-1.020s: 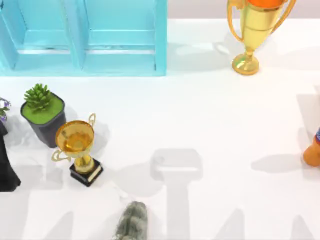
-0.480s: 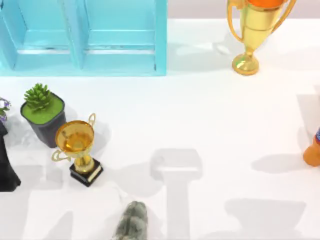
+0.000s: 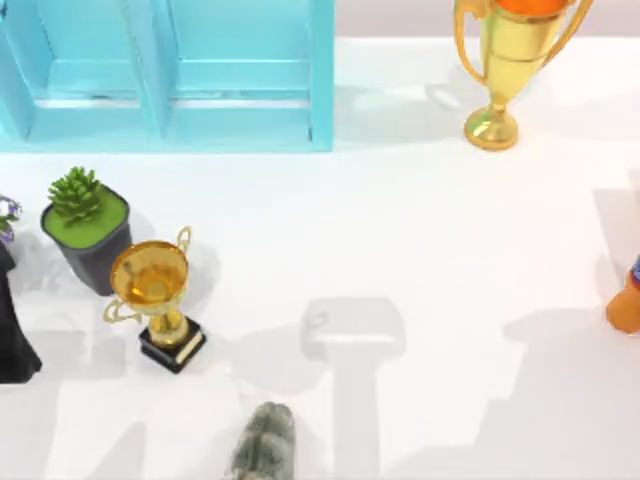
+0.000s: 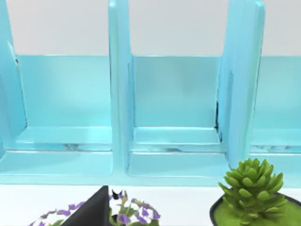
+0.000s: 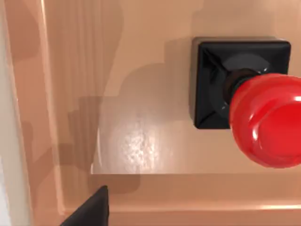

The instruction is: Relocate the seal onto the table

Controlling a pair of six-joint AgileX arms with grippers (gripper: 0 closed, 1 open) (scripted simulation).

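The seal (image 5: 263, 117) shows in the right wrist view as a glossy red round knob on a black square base, standing upright on a smooth tan wooden surface (image 5: 131, 94). One black fingertip (image 5: 89, 209) of my right gripper juts in from the frame edge, apart from the seal. The white table (image 3: 420, 230) spreads across the top view. In the left wrist view a black fingertip (image 4: 91, 212) of my left gripper hangs over purple flowers (image 4: 127, 214), facing the light-blue cabinet (image 4: 174, 122).
The cabinet (image 3: 170, 75) lines the table's back left. A large gold trophy (image 3: 505, 65) stands back right, with a potted succulent (image 3: 85, 225), a small gold trophy (image 3: 155, 295) and a tall black object (image 3: 12, 330) at left. A grey-green lump (image 3: 265, 445) lies at the front and an orange object (image 3: 625, 305) at the right edge.
The arm shadow on the table's lower right has grown and spread up toward the right edge. No object on the table has moved.
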